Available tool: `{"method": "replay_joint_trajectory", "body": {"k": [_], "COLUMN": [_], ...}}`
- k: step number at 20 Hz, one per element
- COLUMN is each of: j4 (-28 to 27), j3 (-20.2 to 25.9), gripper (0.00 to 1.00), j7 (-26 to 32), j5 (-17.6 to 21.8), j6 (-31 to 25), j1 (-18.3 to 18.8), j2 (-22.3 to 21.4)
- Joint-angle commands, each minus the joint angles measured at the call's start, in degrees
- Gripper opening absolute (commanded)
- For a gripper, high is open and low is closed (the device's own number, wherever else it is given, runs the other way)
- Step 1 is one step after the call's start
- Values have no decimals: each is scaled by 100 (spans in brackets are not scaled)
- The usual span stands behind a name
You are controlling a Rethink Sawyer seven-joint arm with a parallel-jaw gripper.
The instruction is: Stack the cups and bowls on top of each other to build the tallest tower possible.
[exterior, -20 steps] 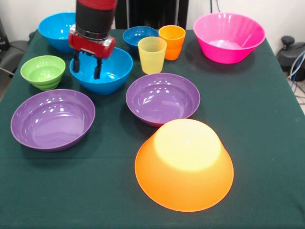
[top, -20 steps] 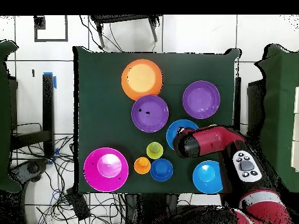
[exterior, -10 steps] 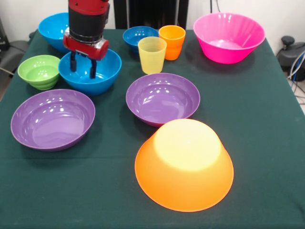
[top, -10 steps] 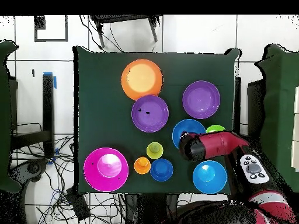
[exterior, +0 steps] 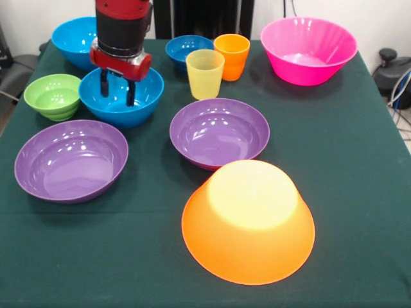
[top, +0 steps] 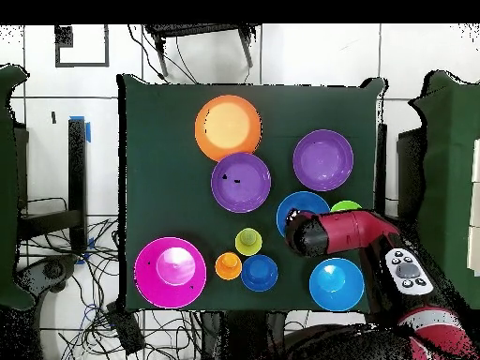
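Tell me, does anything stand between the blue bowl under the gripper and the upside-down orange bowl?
Yes. A purple bowl lies roughly on the straight line from the blue bowl under the gripper to the yellow-orange bowl.

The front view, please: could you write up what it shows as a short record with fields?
hand: open, over the bright blue bowl, fingertips inside it
beside that bowl: green bowl
base of tower: yellow-orange bowl, upside down, nothing on it
purple bowls: two, upright, one near the table edge, one mid-table
cups: yellow cup and orange cup, upright, side by side
far side: pink bowl, dark blue bowl, second bright blue bowl
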State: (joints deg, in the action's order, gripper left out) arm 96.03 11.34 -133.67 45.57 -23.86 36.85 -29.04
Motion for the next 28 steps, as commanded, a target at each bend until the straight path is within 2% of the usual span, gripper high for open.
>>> {"method": "replay_joint_trajectory", "body": {"k": [1,13,28], "j4": [464,392,239], "j3": [958,1219,1397], "gripper": [100,100,100], "j7": [969,1157,1060], "j5": [-315,-535,-532], "j6": [-321,-815,-855], "j1": [102,59,37], "j2": [-156,-511,-544]}}
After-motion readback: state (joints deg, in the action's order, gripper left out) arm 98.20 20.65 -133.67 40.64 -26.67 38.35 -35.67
